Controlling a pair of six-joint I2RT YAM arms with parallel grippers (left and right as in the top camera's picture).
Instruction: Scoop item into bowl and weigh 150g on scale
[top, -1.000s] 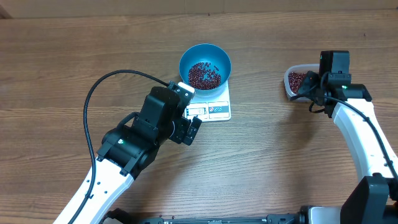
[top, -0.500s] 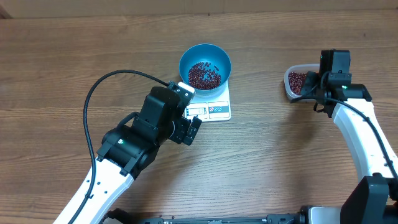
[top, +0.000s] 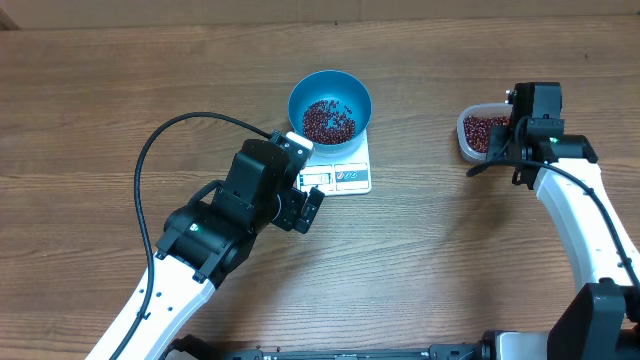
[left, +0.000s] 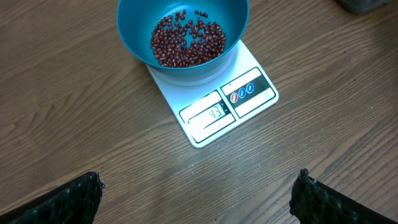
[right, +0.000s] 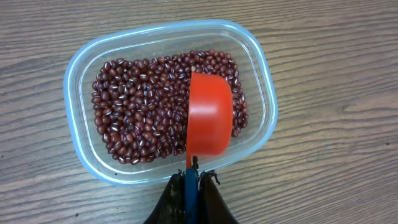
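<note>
1. Since a second ago the right arm (top: 590, 225) has drawn its wrist back slightly toward the bench's near edge, uncovering more of the clear tub (top: 468, 135). The left arm (top: 195, 245) has not moved.
2. Brown wood-grain bench (top: 450, 290) carries everything in all three views.
3. From the near left corner the left arm reaches diagonally toward the middle, with a black cable (top: 148, 165) looping over it and its wrist aimed at the scale (top: 352, 176).
4. From the near right corner the right arm runs up along the right edge and bends in toward the tub.
5. Toward the far edge, at the middle, the bowl (top: 296, 100) sits on the scale with a shallow layer of beans (top: 328, 120). The display reads 43.
6. More beans cover the bottom of the tub, which stands near the far right, well apart from the scale.
7. Just off the scale's near edge hangs the left gripper (left: 196, 186), its jaws spread wide and empty.
8. With its jaws pinched tight on a scoop handle, the right gripper (right: 193, 182) holds the red-orange scoop (right: 210, 118), whose cup lies among the tub's beans.
</note>
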